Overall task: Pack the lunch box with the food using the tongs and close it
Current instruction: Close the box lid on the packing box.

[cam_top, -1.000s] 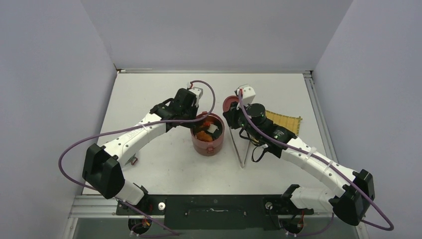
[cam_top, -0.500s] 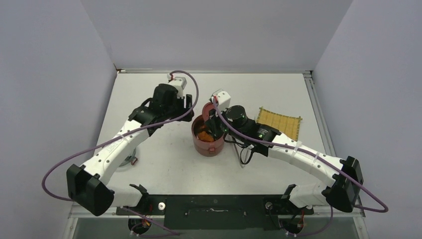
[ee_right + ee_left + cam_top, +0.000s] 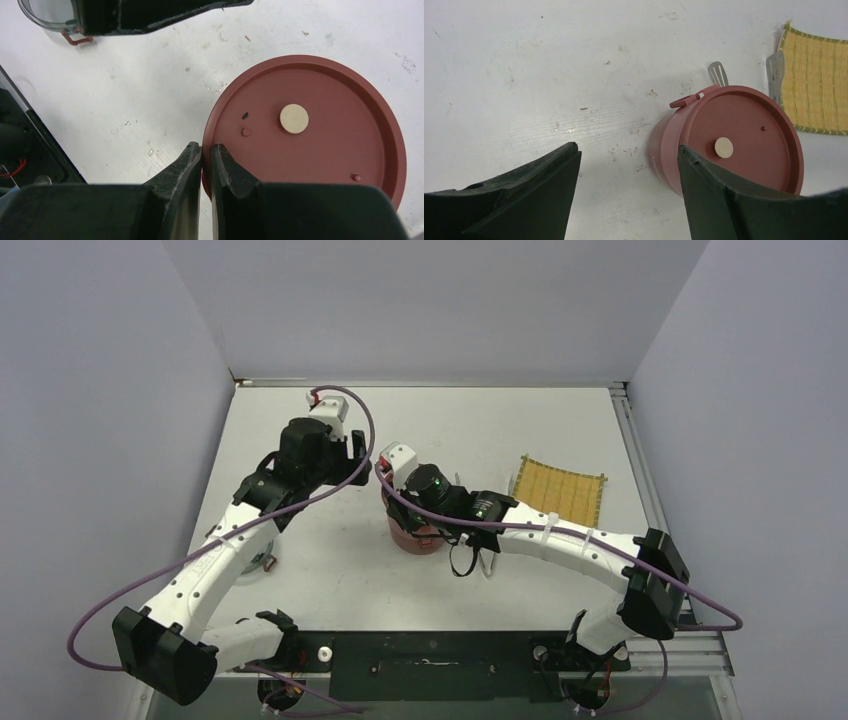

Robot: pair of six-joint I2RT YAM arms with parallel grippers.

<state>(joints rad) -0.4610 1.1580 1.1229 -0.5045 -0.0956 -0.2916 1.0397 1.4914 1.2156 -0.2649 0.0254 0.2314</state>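
Lid (image 3: 320,135), laid on the lunch box (image 3: 669,150) at the middle of the table (image 3: 340,575) and pinched at its rim by the right gripper (image 3: 206,150), is to be levelled and pressed flush before release; left gripper (image 3: 628,150), jaws apart and empty farther back, is to be moved in to the lid.

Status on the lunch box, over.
Left gripper open, off to the side. Right gripper shut on lid rim; lid on lunch box. Tongs flat beside box, out of the way.
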